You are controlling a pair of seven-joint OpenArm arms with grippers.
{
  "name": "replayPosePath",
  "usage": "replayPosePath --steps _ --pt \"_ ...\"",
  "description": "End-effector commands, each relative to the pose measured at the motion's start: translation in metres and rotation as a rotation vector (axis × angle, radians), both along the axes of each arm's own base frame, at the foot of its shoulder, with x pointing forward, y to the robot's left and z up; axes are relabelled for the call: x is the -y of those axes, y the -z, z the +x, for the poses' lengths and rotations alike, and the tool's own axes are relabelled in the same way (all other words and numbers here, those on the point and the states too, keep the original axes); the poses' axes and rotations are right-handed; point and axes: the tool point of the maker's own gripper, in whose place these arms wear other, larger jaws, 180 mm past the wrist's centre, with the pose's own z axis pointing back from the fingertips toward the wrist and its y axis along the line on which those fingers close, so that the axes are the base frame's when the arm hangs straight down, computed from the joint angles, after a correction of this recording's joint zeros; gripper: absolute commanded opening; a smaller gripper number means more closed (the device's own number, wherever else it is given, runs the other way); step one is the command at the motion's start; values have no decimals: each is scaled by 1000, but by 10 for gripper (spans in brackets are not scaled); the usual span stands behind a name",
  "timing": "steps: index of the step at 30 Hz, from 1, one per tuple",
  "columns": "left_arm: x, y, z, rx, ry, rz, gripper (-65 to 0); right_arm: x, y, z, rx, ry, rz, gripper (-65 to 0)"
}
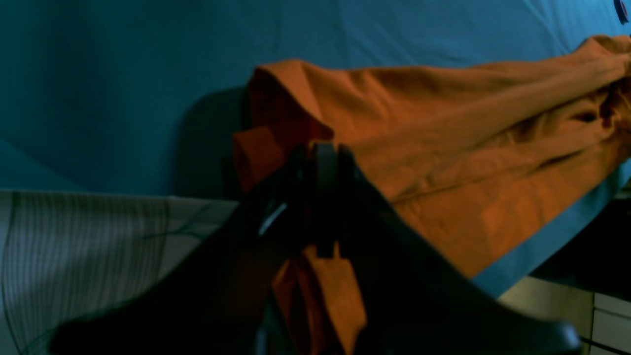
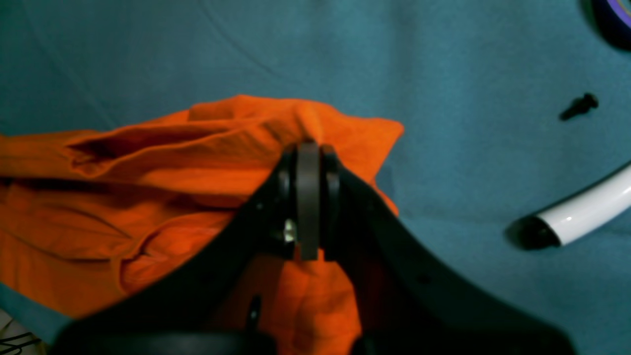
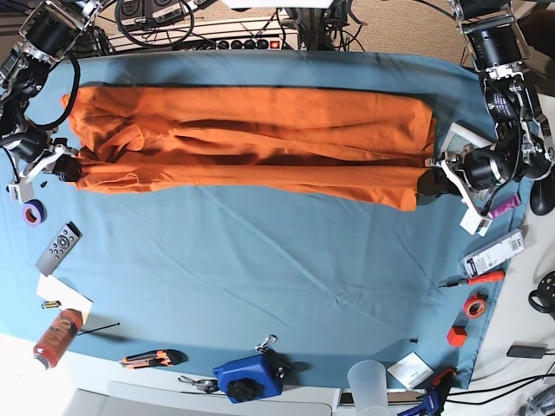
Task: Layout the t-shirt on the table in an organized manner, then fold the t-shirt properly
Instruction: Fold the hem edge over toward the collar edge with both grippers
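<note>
Jaws clenched on fabric at both ends: left gripper and right gripper each pinching the orange t-shirt; stretched lengthwise across the far half of the table, seemingly tensioned to flatten wrinkles before folding.

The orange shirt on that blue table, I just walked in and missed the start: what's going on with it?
A two-armed robot is laying out the t-shirt on the table. The left gripper is shut on one end and the right gripper on the other, stretching it into a long band across the far side. It is still creased and doubled over, so no proper fold yet.
</note>
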Motion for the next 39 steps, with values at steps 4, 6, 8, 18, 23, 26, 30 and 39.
replayPosePath --steps 4,6,8,18,23,26,30,39 --pt "-3 -13 6 38 4 6 -650 8 -20 9 60 1 -26 -650" --pt "-3 -15 5 45 9 14 -650 8 -20 9 60 2 -26 -650" --pt "-3 -19 4 62 9 23 -650 11 -22 8 68 14 -25 -650" --pt "-6 -9 -17 32 3 37 -650 22 -26 2 71 51 -21 -650" --pt "-6 -8 -18 28 4 37 -650 6 -28 -2 85 8 65 -650" --pt "-6 -9 -18 29 3 38 -650 2 -25 -9 73 -1 89 -650" --pt "-5 -16 -17 51 11 49 -650 9 -25 -17 76 24 98 -650" --pt "-2 -7 -39 19 25 64 -650 30 -66 -21 260 107 182 -650"
